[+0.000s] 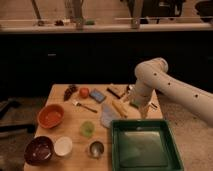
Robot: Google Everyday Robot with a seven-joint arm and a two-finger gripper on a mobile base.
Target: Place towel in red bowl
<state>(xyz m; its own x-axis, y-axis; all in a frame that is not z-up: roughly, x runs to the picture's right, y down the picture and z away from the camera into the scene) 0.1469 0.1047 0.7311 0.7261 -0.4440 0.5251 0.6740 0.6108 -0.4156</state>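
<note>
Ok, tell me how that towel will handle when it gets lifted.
The towel lies flat and rumpled by the green tray, so it will probably droop when lifted. It looks thin, so it is likely light and unlikely to roll. The claw hangs just right of it in the camera view, over the table.

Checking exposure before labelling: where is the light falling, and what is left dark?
Camera view: warm light covers the table; a pale sheen lies on the green tray; the cabinets behind are dark. The gripper hangs at the table's right edge, near the towel.
</note>
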